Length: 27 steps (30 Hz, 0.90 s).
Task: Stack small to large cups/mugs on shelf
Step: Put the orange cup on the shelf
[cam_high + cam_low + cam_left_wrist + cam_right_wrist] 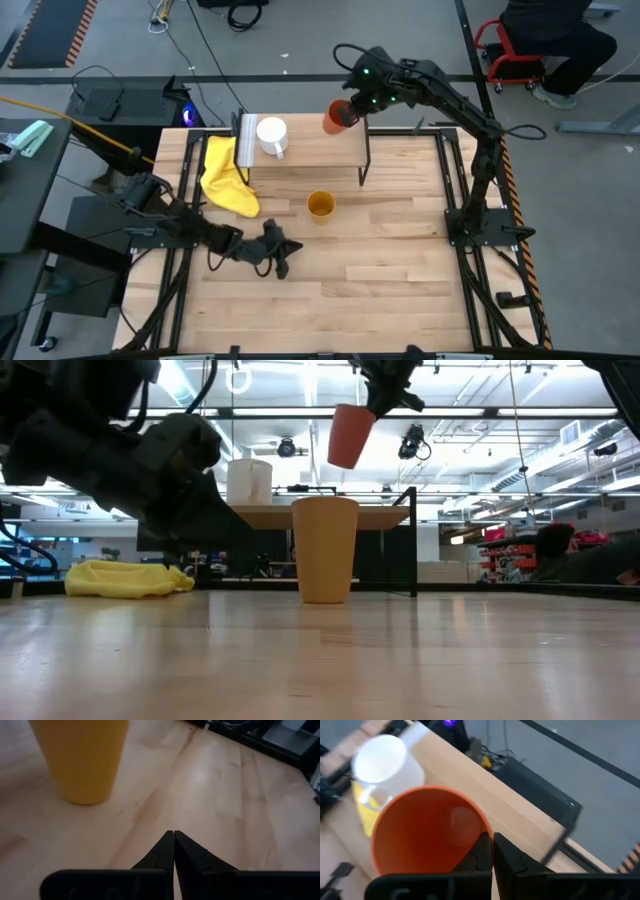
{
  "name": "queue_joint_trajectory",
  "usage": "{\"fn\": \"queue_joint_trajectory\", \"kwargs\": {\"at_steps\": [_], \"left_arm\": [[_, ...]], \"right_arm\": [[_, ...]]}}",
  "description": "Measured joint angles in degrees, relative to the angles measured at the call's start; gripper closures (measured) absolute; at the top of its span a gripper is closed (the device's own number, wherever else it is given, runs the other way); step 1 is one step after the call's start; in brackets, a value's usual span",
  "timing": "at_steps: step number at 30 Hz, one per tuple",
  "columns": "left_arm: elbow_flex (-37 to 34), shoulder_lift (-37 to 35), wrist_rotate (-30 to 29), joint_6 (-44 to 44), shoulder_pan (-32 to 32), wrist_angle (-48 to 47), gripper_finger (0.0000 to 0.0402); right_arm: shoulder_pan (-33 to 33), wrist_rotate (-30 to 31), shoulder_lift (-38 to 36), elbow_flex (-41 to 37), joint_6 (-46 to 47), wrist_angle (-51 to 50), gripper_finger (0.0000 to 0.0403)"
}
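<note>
My right gripper (355,105) is above the shelf's right end, shut on the orange-red cup (338,117), which hangs tilted in the air above the shelf (350,435). The white mug (272,136) stands on the shelf's plank top (320,150), toward its left end. The yellow-orange cup (320,206) stands upright on the table in front of the shelf. My left gripper (283,248) rests shut low over the table, near-left of that cup (82,760). My right gripper pinches the orange-red cup's rim wall (481,832), one finger inside the cup and one outside. The cup is lifted clear, tilted, with its mouth toward the gripper and its base pointing down and toward the white mug.
A yellow cloth (228,178) lies on the table at the shelf's left end. The shelf's black legs (366,160) stand behind the yellow-orange cup. A person sits beyond the table's far right corner (550,40). Bare tabletop stretches across the near half (400,280).
</note>
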Motion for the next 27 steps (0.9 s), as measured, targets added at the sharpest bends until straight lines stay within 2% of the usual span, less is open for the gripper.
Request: {"fn": "queue_joint_trajectory", "kwargs": {"at_steps": [6,15,23,27], "left_arm": [[0.0,0.0,0.0,-0.1,1.3,-2.5,0.0382],[0.0,0.0,0.0,-0.9,1.6,-3.9,0.0386],[0.0,0.0,0.0,-1.0,1.6,-5.4,0.0378],[0.0,0.0,0.0,-1.2,1.6,-6.0,0.0385]], "right_arm": [[0.0,-2.0,0.6,0.0,-2.6,0.6,0.0398],[2.1,-3.6,7.6,0.0,-5.6,-0.4,0.0398],[2.1,-3.1,12.8,6.0,-9.5,0.8,0.0398],[2.0,-3.5,13.1,6.0,-11.1,2.9,0.0398]]}}
